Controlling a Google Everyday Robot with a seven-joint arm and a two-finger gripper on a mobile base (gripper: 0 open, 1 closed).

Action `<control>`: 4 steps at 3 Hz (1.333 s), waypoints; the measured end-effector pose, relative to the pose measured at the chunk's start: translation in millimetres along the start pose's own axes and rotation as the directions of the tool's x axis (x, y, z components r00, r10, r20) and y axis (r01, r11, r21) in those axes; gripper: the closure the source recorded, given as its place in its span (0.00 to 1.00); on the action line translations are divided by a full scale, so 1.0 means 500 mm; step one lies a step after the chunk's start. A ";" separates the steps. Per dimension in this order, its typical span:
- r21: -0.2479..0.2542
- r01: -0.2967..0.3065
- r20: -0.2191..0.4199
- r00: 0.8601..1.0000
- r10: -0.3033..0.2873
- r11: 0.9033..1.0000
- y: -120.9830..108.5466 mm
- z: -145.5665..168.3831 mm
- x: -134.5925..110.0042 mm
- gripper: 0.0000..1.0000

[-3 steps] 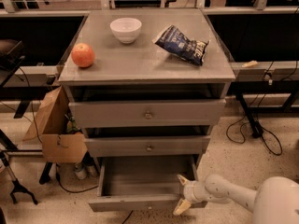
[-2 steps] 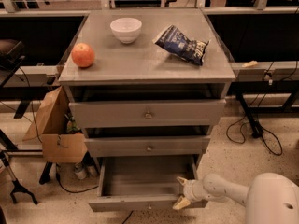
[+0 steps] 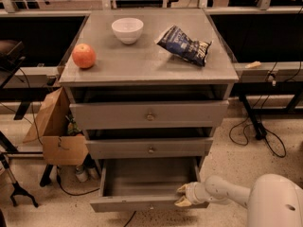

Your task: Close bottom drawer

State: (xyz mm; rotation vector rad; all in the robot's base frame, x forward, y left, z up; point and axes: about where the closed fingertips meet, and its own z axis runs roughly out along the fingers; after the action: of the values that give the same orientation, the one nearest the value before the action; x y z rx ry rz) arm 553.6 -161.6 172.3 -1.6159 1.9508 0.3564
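Observation:
The bottom drawer (image 3: 142, 178) of the grey cabinet is pulled out, showing its plain grey inside. Its low front panel (image 3: 137, 204) runs along the bottom of the view. My gripper (image 3: 182, 196) reaches in from the lower right on a white arm (image 3: 227, 193). Its pale fingertips sit at the right end of the drawer front, one inside the drawer and one at the front panel's top edge. The fingers are partly closed around the front panel.
The middle drawer front (image 3: 150, 148) and top drawer front (image 3: 149, 114) are slightly pulled out. On the cabinet top lie an orange fruit (image 3: 84, 56), a white bowl (image 3: 127, 30) and a dark blue chip bag (image 3: 184, 45). A cardboard box (image 3: 54, 131) stands left; cables (image 3: 258, 134) lie right.
My gripper and arm have shifted slightly left toward the drawer's right end. The drawer stays open about as far as before.

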 end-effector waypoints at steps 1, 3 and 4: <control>0.017 0.009 0.005 1.000 -0.009 1.000 -0.023 0.004 -0.008 0.89; 0.043 0.020 0.011 1.000 -0.021 0.999 -0.055 0.004 -0.018 0.82; 0.048 0.026 0.020 0.999 -0.027 0.999 -0.067 0.009 -0.030 0.58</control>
State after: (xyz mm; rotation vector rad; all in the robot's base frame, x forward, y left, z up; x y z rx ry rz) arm 588.4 -155.1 182.7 -1.5999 1.9066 0.3126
